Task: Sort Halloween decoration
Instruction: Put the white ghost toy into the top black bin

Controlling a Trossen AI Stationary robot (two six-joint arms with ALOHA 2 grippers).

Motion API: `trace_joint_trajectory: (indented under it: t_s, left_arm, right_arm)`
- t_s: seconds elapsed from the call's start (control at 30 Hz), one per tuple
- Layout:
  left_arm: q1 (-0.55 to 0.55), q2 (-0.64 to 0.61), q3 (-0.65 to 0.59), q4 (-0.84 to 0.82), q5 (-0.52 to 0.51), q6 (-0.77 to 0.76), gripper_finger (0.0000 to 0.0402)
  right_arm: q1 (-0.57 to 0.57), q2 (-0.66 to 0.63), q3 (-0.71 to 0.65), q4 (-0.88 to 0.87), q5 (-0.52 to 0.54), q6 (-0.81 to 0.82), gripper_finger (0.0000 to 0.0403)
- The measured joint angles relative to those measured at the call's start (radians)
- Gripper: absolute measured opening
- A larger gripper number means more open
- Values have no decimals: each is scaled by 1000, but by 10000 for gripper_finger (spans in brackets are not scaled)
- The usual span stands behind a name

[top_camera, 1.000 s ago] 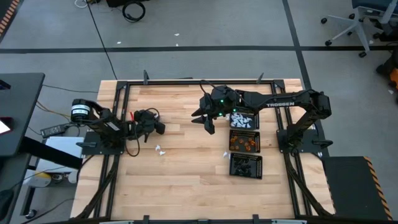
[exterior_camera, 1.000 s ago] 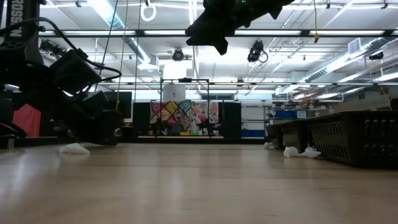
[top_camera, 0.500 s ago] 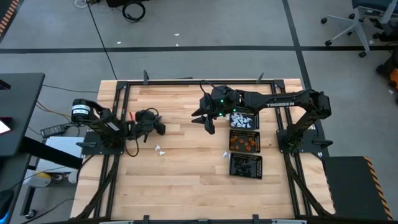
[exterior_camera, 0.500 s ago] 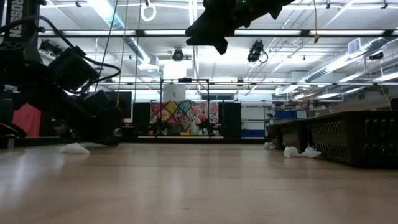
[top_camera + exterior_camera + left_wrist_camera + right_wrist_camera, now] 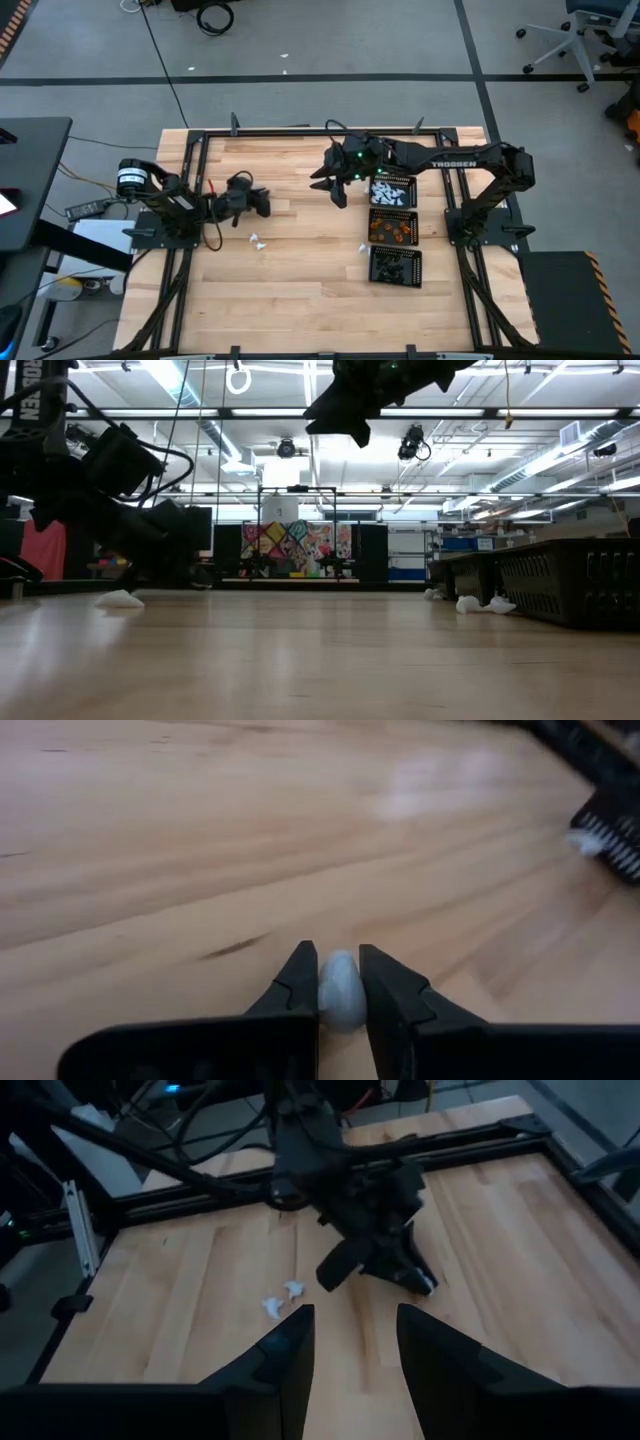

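Pale planks of the wooden worktop (image 5: pixel 300 270) fill the space between two arms, with a bright workshop visible beyond its far edge in the low view.

A small white trinket (image 5: pixel 340 992) now sits pinched between the left hand (image 5: pixel 338 982)'s two dark fingers, which have narrowed onto it over the last second. The left hand (image 5: pixel 258 203) has also come up off the boards and shifted a little toward the middle of the worktop; half a second ago it was down at the surface. That reads as a completed pick, so the white piece should be bound for the tray with the other white pieces, though this is a judgement only.

Two more white trinkets (image 5: pixel 257 241) lie on the bare wood near the left arm, and another loose white piece (image 5: pixel 365 248) lies just beside the trays. Three square black mesh trays sit in a row on the right side: the white tray (image 5: pixel 391 192), the orange tray (image 5: pixel 392 228) and the black tray (image 5: pixel 396 266).

The left arm reaches out low from its base at the left edge, wrist roughly level, hand clear of the wood. The right hand (image 5: pixel 337 189) hangs high over the worktop beside the white tray, fingers partly apart and holding nothing; it has moved slightly toward the far edge.
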Motion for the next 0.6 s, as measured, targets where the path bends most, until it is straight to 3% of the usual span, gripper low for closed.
trace_joint_trajectory:
  t_s: [0.3, 0.6]
  left_arm:
    - [2, -1, 15, 113, 25, -175, 36]
    - [44, 0, 83, 183, 263, -295, 37]
  right_arm:
    - [-31, -29, 0, -7, 0, -12, 148]
    - [-32, -29, 0, -11, -5, -52, 148]
